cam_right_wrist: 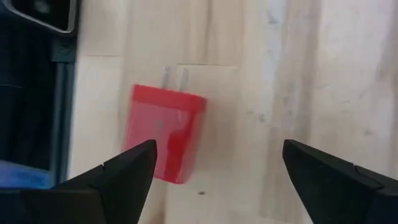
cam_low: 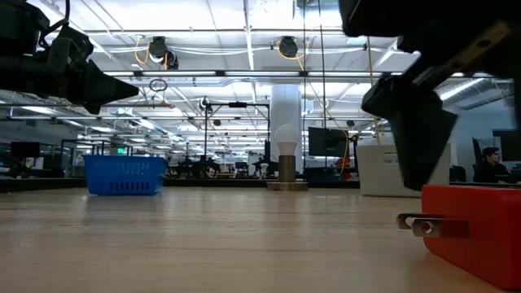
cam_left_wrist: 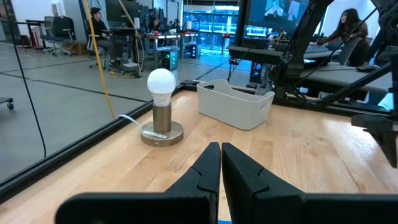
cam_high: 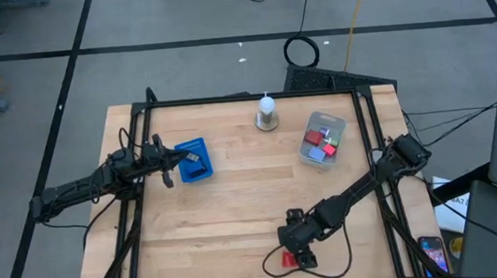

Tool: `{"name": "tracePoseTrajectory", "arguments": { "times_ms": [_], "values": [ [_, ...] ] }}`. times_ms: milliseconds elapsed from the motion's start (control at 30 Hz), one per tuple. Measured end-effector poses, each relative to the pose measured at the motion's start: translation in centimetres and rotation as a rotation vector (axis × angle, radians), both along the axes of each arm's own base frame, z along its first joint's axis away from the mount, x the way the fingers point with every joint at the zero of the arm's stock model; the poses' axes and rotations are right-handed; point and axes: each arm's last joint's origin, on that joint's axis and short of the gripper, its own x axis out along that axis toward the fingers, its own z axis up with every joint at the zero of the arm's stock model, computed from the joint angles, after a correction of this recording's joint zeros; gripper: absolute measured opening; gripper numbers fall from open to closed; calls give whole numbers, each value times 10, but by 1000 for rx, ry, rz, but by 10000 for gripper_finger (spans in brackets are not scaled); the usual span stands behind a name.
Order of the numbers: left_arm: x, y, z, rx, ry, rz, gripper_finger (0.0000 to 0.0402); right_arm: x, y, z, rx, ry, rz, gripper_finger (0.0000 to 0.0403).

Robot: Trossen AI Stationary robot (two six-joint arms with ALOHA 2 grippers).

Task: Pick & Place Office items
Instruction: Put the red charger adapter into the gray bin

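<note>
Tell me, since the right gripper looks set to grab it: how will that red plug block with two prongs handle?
The red plug block looks rigid and boxy, so it should not flex. It lies flat on the table, so rolling seems unlikely. Its smooth faces may slip, and the open right gripper might nudge it sideways.

Two arms over a wooden table (cam_high: 236,202)

The right gripper (cam_high: 300,257) hangs by a red item (cam_high: 288,259) at the near edge; the left gripper (cam_high: 169,167) is above a blue box (cam_high: 193,158). A tub (cam_high: 322,140) holds red, blue and green pieces beside a bulb (cam_high: 267,113).
</note>
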Motion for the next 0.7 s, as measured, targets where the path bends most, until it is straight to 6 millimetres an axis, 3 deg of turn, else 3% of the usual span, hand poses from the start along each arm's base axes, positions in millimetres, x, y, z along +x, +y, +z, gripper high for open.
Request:
{"name": "tracePoseTrajectory", "arguments": {
  "times_ms": [500, 700],
  "values": [
    [0, 0, 0, -24, -6, 1, 19, 2, -8, -24, -79, 10, -66, 338],
    [0, 0, 0, -23, -6, 2, 19, -3, -31, -22, -254, 52, -120, 337]
  ]
}}
